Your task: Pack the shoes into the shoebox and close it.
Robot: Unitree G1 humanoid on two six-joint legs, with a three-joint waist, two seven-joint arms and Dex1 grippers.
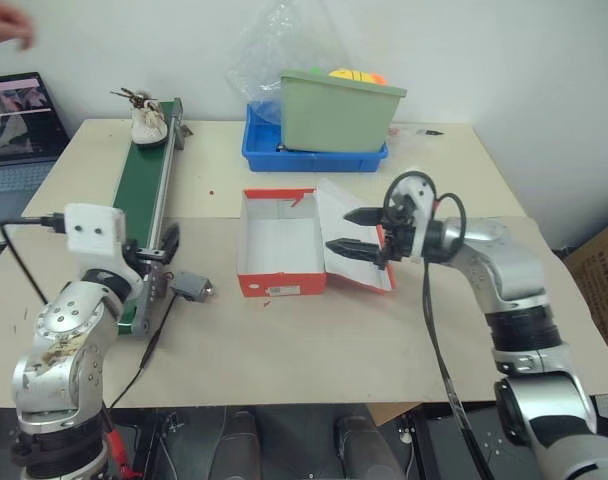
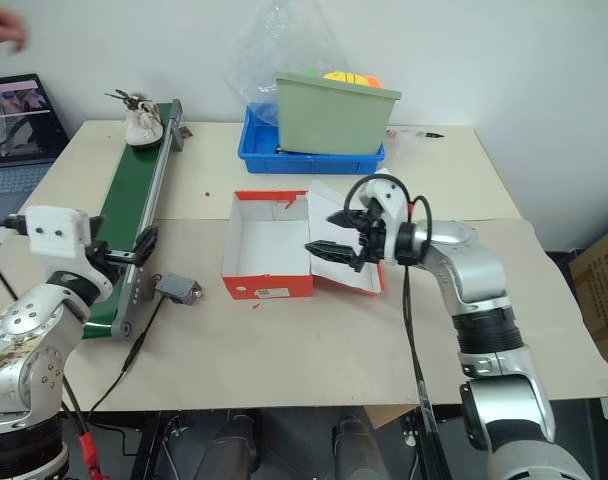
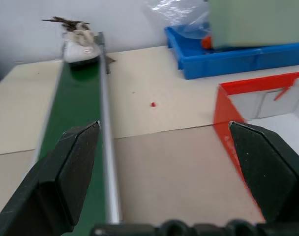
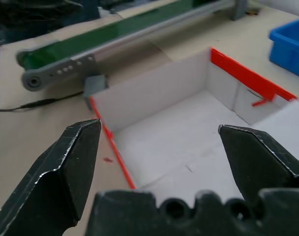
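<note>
Shoebox (image 1: 280, 243) open on tabletop (image 1: 314, 330), white interior bare, lid (image 1: 356, 240) folded out at a slant to right. No shoe packed yet. 1 shoe (image 1: 149, 122) at far end of green conveyor (image 1: 144, 195); second shoe unseen. Right hand (image 1: 356, 231) spread, empty, over lid beside box. Left hand (image 3: 164, 162) spread, empty, between conveyor and box. Judgement: task barely begun; fetching, packing, closing all remain.

Bench viewed from above by two head eyes and close up by two wrist cameras.

From the near edge, the whole bench (image 1: 284, 350) is seen forward and downward by both eye views, almost identically. The left wrist view is aimed low along the green conveyor (image 3: 71, 128) toward the far edge; the right wrist view is held close over the open shoebox (image 4: 179, 128). Shoebox and conveyor are shared by all views.
</note>
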